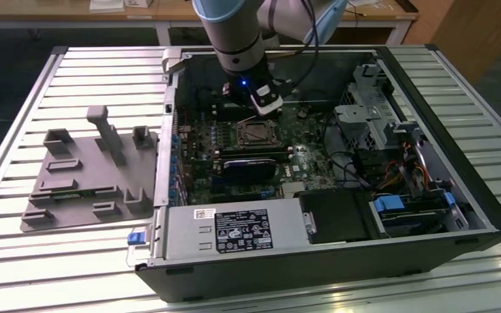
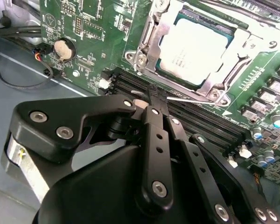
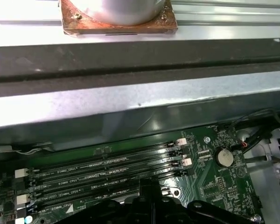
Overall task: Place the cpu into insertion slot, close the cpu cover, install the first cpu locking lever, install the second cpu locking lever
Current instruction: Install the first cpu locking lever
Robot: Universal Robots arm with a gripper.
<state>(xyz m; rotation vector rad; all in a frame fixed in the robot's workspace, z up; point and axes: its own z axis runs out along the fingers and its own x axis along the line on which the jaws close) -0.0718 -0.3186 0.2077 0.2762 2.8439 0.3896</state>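
Observation:
The cpu lies flat in the insertion slot, its pale silver top showing through the window of the cpu cover. The cover is down over the chip. A thin bright locking lever runs along the socket's side that faces the memory slots. My gripper is black, with its fingers pressed together, and their tips sit at the free end of that lever, just above the memory slots. In the exterior view the gripper hangs inside the case at the socket's far edge.
The open computer case lies on a slatted metal table. Long black memory slots and a coin battery flank the gripper. A dark card, the power supply and drive cages surround the board. A grey fixture plate lies on the exterior view's left.

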